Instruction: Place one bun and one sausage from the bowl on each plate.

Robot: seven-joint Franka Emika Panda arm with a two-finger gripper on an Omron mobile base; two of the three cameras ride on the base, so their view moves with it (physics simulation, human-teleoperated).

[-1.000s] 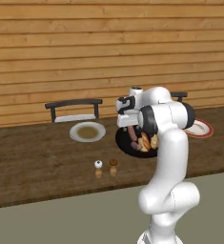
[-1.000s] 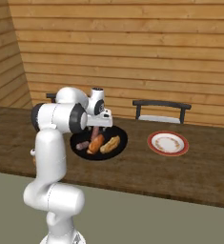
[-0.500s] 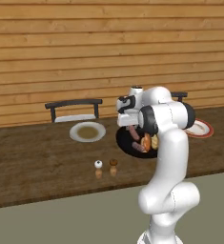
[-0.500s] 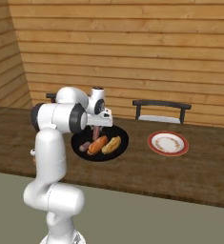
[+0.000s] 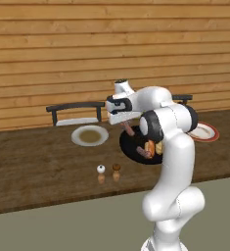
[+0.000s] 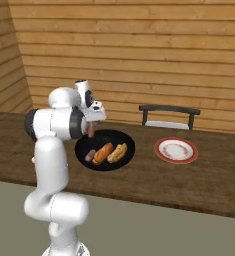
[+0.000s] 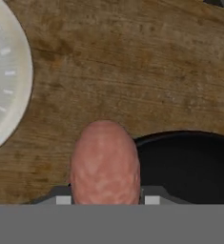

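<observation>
Claw (image 6: 91, 125) pinched on a sausage (image 6: 91, 130), held clear above the bowl's (image 6: 126, 152) 11 o'clock rim in the right base view. Sausage hung down from the claw (image 5: 127, 125), end-on in the hand view (image 7: 105, 164), over bare worktop (image 7: 132, 71) just outside the bowl rim (image 7: 189, 136). Bowl sat mid-worktop, with another sausage (image 6: 90, 155) and two filled buns (image 6: 103, 153) lying side by side in it. Pale plate (image 5: 89, 135) lay at about 10 o'clock from the bowl (image 5: 128, 147) in the left base view, near it, apart; its rim (image 7: 8, 81) showed at 9 o'clock in the hand view. Pink plate (image 6: 176, 150) lay at 3 o'clock from the bowl in the right base view, apart. Two small shakers (image 5: 101, 169) stood side by side near the worktop's front edge. Dark-backed chair (image 5: 75, 106) stood behind the pale plate, against the wooden wall (image 5: 62, 49).
</observation>
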